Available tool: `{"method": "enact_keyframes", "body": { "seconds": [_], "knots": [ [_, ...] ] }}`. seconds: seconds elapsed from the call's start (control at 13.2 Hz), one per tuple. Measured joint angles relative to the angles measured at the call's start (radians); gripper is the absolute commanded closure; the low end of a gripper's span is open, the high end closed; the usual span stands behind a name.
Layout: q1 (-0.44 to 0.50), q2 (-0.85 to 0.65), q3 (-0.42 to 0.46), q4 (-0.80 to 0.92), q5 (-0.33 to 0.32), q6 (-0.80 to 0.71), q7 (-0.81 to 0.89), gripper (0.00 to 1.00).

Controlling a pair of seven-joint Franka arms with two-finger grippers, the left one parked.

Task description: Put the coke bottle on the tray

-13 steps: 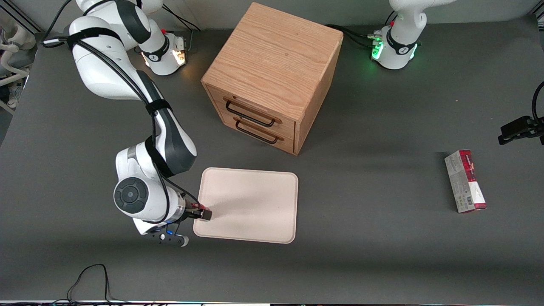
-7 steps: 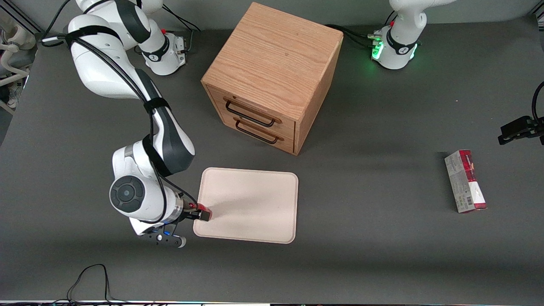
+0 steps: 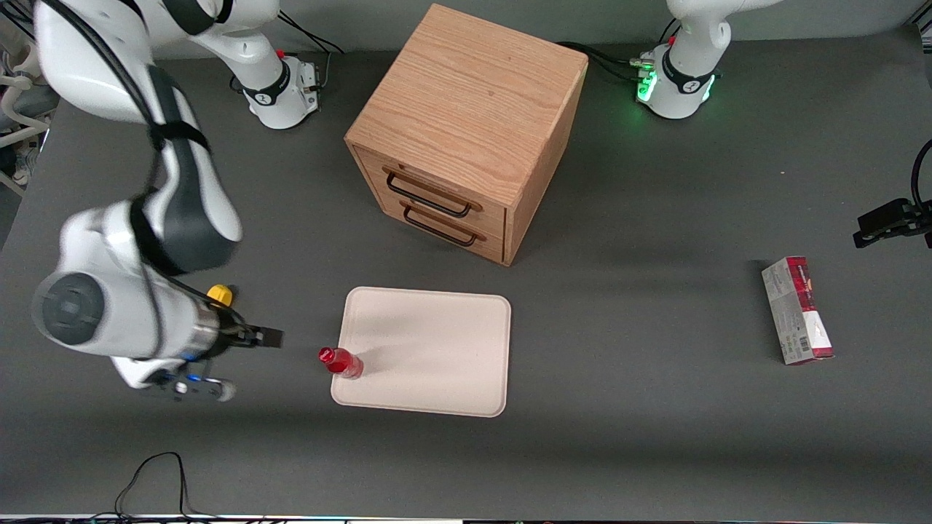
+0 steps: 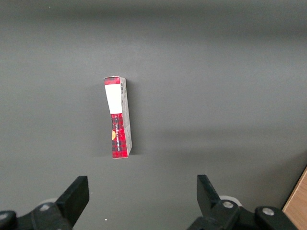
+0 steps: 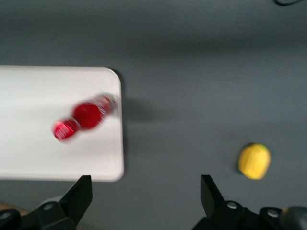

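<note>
Nearest the front camera, the gripper (image 3: 271,337) is found off the tray, toward the working arm's end of the table, with its fingers (image 5: 79,194) spread wide apart and nothing held between them, as the right wrist view makes plain. Just beside it, slightly farther from the camera, a small yellow lump (image 3: 219,295) is seen on the table. Between the gripper and the middle of the tray (image 3: 451,342), the coke bottle (image 3: 341,362) is seen standing upright at the very edge of the tray, near the corner closest to the working arm; from the right wrist view its base appears to be inside the low rim (image 5: 120,143), though only just. The bottle is judged to be small, light and rigid, with a glossy and therefore probably slippery surface, and to be easily toppled because of its narrow base and tall neck. Should it need to be taken again, the wider body below the neck would be the better place to be gripped, the cap (image 5: 64,130) being too narrow for a secure hold. Farther off, a wooden drawer cabinet (image 3: 466,131) is seen, and well apart, toward the parked arm's end, a red-and-grey carton (image 3: 797,311) is lying flat.
</note>
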Motion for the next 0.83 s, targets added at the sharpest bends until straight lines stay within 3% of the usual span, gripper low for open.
{"method": "enact_keyframes", "body": {
  "seconds": [0.15,0.6,0.83],
  "knots": [
    [-0.045,-0.135,-0.009,-0.131,0.008,-0.001,-0.050,0.00],
    [-0.046,-0.439,-0.050,-0.431,0.009,-0.002,-0.133,0.00],
    [-0.044,-0.544,-0.082,-0.479,0.011,-0.034,-0.151,0.00]
  ]
}}
